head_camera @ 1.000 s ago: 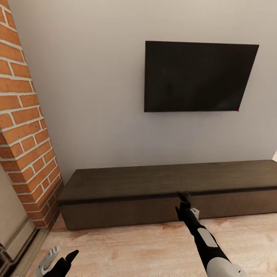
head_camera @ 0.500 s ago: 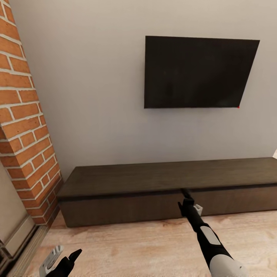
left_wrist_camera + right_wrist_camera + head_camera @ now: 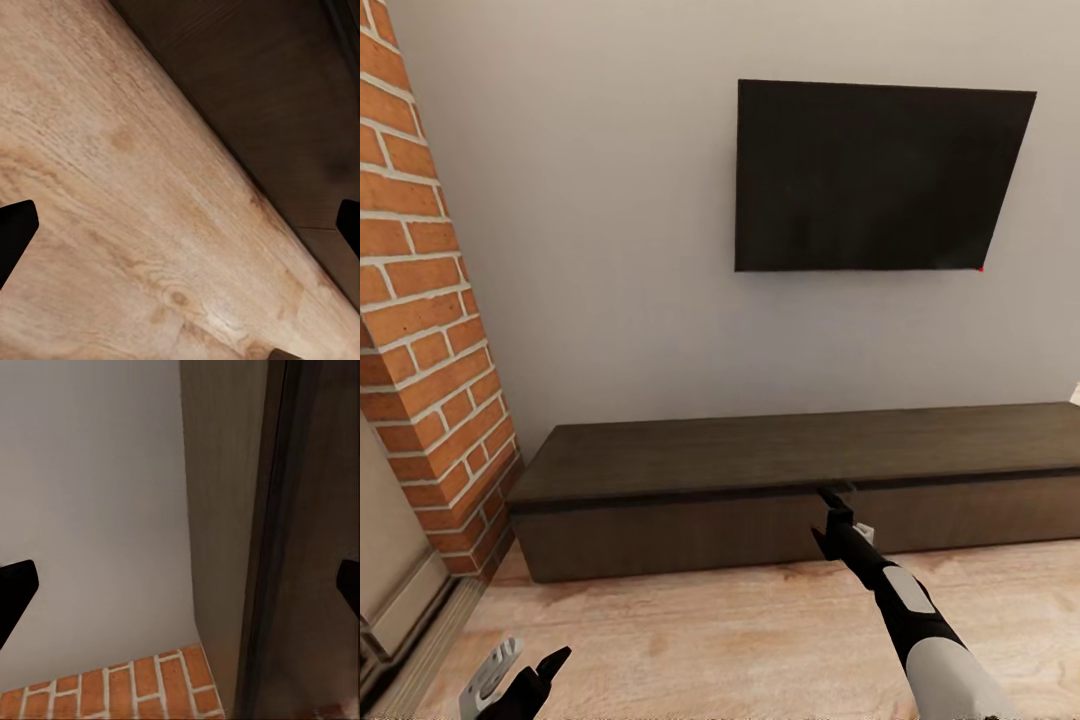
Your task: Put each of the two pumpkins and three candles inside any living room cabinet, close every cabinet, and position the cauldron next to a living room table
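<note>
Right gripper [image 3: 834, 497], jaws wide and empty, sits at the top-front lip of the cabinet [image 3: 690, 470], near the seam between its drawer fronts; risk: handleless front gives no purchase, fingers may slip off.

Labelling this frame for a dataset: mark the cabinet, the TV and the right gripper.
cabinet [image 3: 690, 455]: head view, on its flat dark-brown top, left half.
TV [image 3: 870, 180]: head view, middle of the black screen on the wall.
right gripper [image 3: 838, 500]: head view, between its fingertips, at the cabinet's front top edge.
</note>
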